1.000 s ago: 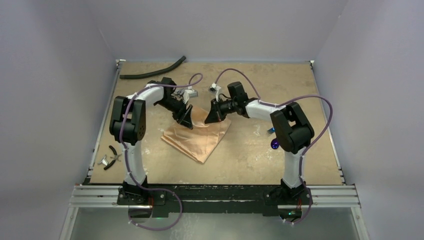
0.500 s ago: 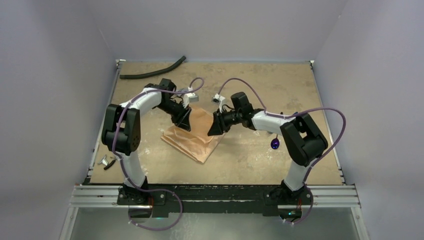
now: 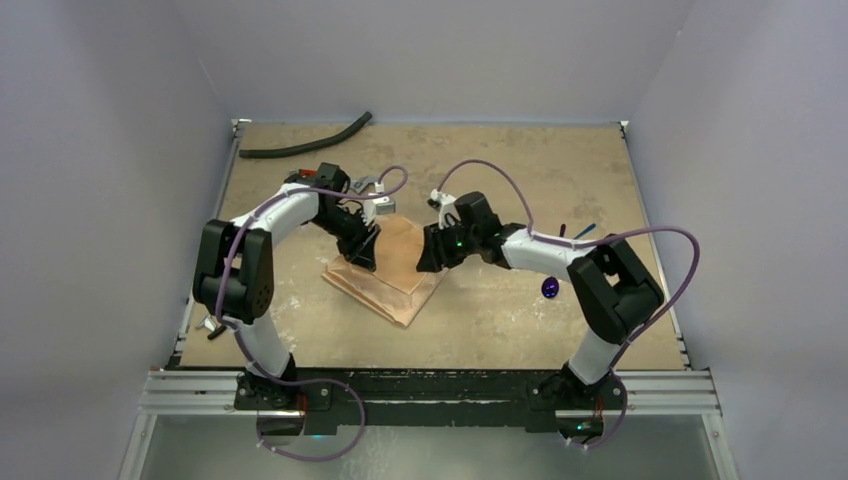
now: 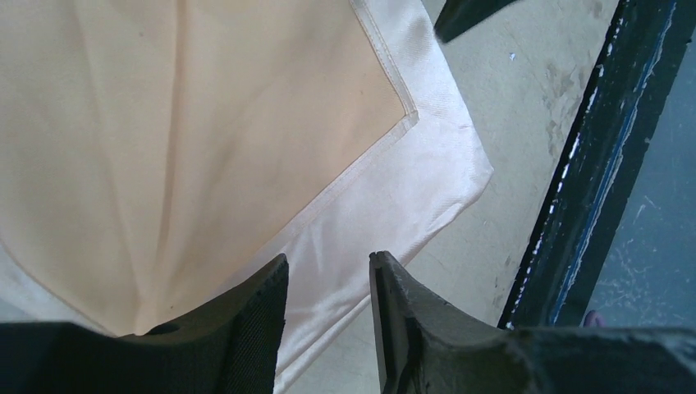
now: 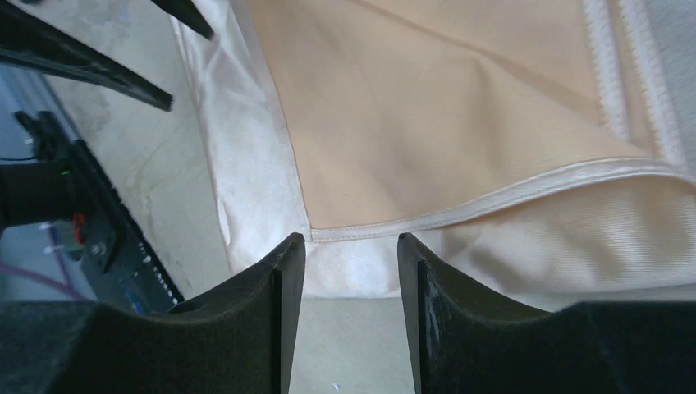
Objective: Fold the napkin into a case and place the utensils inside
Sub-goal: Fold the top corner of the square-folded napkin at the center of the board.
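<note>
The peach-orange napkin (image 3: 392,270) lies folded in layers at the table's middle, an upper flap lying flat on a lower layer. My left gripper (image 3: 362,256) hovers open over its left edge; in the left wrist view the napkin (image 4: 205,148) spreads under the open left gripper (image 4: 328,271), which holds nothing. My right gripper (image 3: 428,262) is open at the napkin's right edge; in the right wrist view the right gripper (image 5: 351,246) straddles the hem of the napkin (image 5: 435,107), empty. The purple spoon (image 3: 549,288) and blue fork (image 3: 583,231) lie right of the napkin, partly behind the right arm.
A curved black hose (image 3: 305,146) lies at the far left of the table. A small hand tool (image 3: 209,326) shows at the left edge, mostly behind the left arm. The black front rail (image 4: 574,205) runs close by the napkin's corner.
Both grippers moved nearer over the napkin, bringing its far flap over. That flap now lies flat on the lower layer, and both grippers stand open above it.
</note>
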Motion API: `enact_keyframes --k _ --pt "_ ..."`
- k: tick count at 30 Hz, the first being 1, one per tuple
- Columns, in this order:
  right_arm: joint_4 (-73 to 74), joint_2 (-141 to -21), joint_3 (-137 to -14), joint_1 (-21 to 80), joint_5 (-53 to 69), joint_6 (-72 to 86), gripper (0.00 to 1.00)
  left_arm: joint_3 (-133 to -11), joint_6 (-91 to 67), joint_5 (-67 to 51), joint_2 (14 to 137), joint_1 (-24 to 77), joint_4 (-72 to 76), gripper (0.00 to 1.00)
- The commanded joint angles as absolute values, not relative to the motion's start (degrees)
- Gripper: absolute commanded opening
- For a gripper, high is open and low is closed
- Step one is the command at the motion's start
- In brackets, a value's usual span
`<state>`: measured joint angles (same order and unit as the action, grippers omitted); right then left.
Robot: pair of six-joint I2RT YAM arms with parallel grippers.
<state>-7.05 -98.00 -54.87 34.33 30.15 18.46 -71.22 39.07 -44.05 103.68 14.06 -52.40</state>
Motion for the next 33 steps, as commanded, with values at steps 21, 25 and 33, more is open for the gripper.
enact_keyframes --k 21,25,33 --pt "-1.81 -102.38 -63.8 54.84 -0.7 9.5 0.49 -73.16 43.45 -41.62 104.28 -2.04 -58.9 0.45" --pt "-0.67 -103.3 -63.38 55.86 -2.65 9.34 0.5 -73.5 43.17 -41.84 104.86 -2.69 -58.64 0.45" --pt "2.67 -106.74 -64.77 57.38 -8.41 9.75 0.51 -74.12 42.5 -40.75 105.08 -3.46 -58.25 0.44"
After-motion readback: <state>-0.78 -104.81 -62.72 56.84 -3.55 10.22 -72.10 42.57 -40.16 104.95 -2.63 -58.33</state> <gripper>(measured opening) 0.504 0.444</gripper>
